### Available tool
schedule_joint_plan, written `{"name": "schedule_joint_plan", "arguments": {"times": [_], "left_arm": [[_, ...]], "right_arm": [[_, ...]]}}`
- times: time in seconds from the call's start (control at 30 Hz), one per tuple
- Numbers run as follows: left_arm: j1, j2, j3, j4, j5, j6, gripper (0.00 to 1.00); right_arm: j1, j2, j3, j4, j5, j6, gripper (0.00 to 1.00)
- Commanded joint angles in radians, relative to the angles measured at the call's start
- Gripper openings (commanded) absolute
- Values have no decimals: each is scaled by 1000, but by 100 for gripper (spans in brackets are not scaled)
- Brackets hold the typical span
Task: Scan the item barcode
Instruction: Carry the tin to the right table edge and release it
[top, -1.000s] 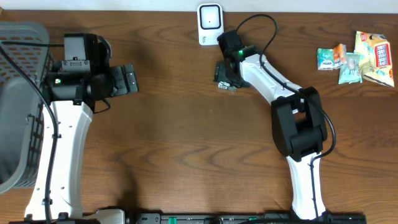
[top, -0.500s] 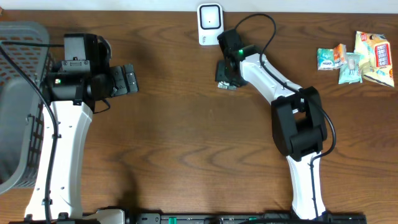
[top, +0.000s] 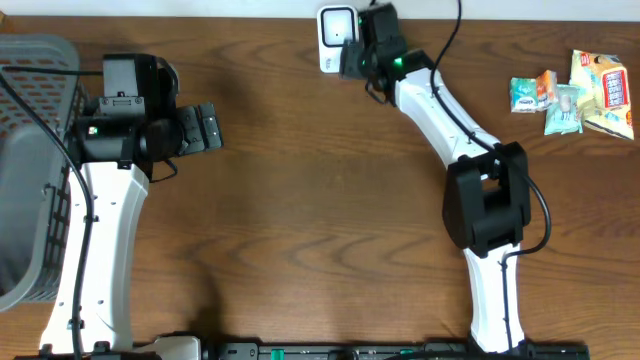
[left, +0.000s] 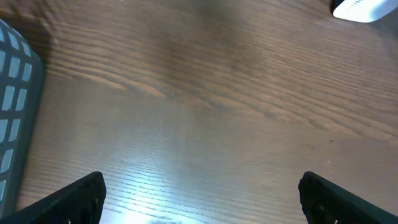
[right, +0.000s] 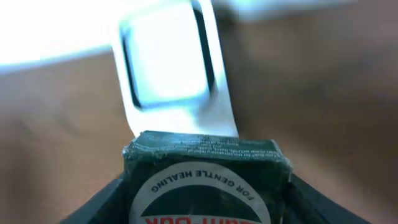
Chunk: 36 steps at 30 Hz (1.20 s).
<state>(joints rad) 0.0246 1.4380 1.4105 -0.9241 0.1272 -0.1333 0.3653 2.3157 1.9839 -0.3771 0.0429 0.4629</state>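
Right gripper (top: 352, 58) was part-closed on the dark green box (right: 205, 180), held just before the white scanner (top: 337, 38) at the far edge of the surface (top: 300, 220). Left gripper (top: 207, 128) stood fully spread, empty, near the grey basket (top: 30, 160); broad wood lay between the arms

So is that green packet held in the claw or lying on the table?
Held. The right wrist view shows the green packet wedged between the fingers of the right gripper, facing the white scanner.
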Motion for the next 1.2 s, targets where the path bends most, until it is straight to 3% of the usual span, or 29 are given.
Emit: {"name": "schedule_joint_plan", "arguments": {"times": [0.0, 0.3, 0.6, 0.93, 1.17], "left_arm": [[3, -1, 2, -3, -9, 2, 98], [3, 0, 2, -3, -9, 2, 98], [3, 0, 2, -3, -9, 2, 97], [3, -1, 2, -3, -9, 2, 98], [3, -1, 2, -3, -9, 2, 98]], "right_arm": [[-8, -19, 19, 105, 11, -18, 58], [27, 18, 19, 452, 41, -132, 58], [47, 160, 19, 629, 124, -143, 58], [2, 73, 19, 560, 206, -146, 59], [-148, -87, 19, 224, 210, -146, 59]]}}
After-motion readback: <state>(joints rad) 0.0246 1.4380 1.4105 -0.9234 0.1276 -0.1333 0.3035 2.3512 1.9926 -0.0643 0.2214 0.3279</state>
